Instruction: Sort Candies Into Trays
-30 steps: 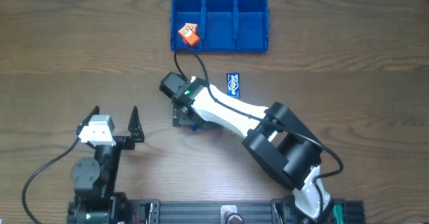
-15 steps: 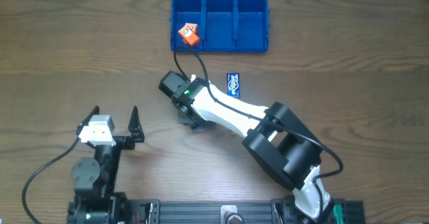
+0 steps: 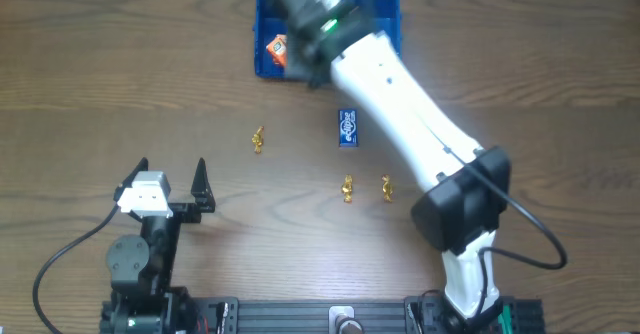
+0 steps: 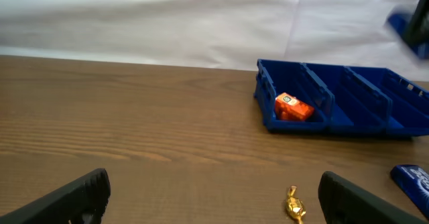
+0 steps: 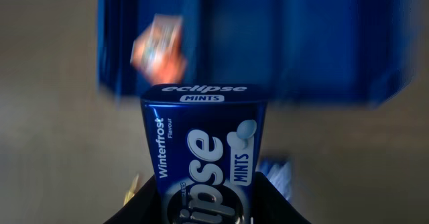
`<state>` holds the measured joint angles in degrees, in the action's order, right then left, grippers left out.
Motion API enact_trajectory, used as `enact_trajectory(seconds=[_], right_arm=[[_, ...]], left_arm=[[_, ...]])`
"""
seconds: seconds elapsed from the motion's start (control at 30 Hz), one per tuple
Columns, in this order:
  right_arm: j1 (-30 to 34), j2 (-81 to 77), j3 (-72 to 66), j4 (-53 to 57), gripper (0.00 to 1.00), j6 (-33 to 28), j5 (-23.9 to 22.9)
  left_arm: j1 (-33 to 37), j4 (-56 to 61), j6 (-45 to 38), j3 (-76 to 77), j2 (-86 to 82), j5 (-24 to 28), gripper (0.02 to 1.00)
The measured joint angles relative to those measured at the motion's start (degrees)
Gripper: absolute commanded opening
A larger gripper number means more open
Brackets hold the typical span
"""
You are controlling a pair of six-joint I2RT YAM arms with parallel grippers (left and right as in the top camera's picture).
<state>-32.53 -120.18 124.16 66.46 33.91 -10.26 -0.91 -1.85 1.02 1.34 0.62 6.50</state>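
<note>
My right gripper (image 3: 308, 64) is shut on a dark blue mints tin (image 5: 204, 150), held up in the air at the front of the blue three-compartment tray (image 3: 370, 73). The tin shows as a blue blur (image 4: 407, 28) above the tray (image 4: 362, 125). An orange candy (image 3: 279, 50) lies in the tray's left compartment. A flat blue candy pack (image 3: 347, 127) and three gold-wrapped candies (image 3: 258, 139) (image 3: 348, 187) (image 3: 386, 185) lie on the table. My left gripper (image 3: 171, 169) stands open near the front left, with nothing between its fingers.
The wooden table has free room on the left and right sides. The right arm's white link (image 3: 400, 104) stretches diagonally over the table's middle. A pale wall stands behind the tray in the left wrist view.
My right arm has risen from the table's middle and swung toward the tray with the mints tin. The gold candies that it covered now show. The left arm has not moved.
</note>
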Motion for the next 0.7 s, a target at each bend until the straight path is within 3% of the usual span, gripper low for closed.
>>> enact_trajectory(seconds=[0.23,0.47,0.57,0.67,0.7], right_arm=[[5.68,-8.72,5.66,-8.20,0.290,-8.85,-2.97],[5.70,-17.49,5.42,-11.78,0.345,-10.56,-2.05],[5.70,-17.44,5.44,-12.13,0.439,-10.73,-1.90],[5.70,-17.44,5.44,-12.46,0.647,-10.97,-1.60],[5.70,-17.44,5.44,-12.59,0.761,-11.04,-1.33]], left_arm=[[0.00,0.02,0.00,0.00,0.00,0.02,0.998],[0.00,0.00,0.00,0.00,0.00,0.02,0.998],[0.00,0.00,0.00,0.00,0.00,0.00,0.998],[0.00,0.00,0.00,0.00,0.00,0.02,0.998],[0.00,0.00,0.00,0.00,0.00,0.02,0.998]])
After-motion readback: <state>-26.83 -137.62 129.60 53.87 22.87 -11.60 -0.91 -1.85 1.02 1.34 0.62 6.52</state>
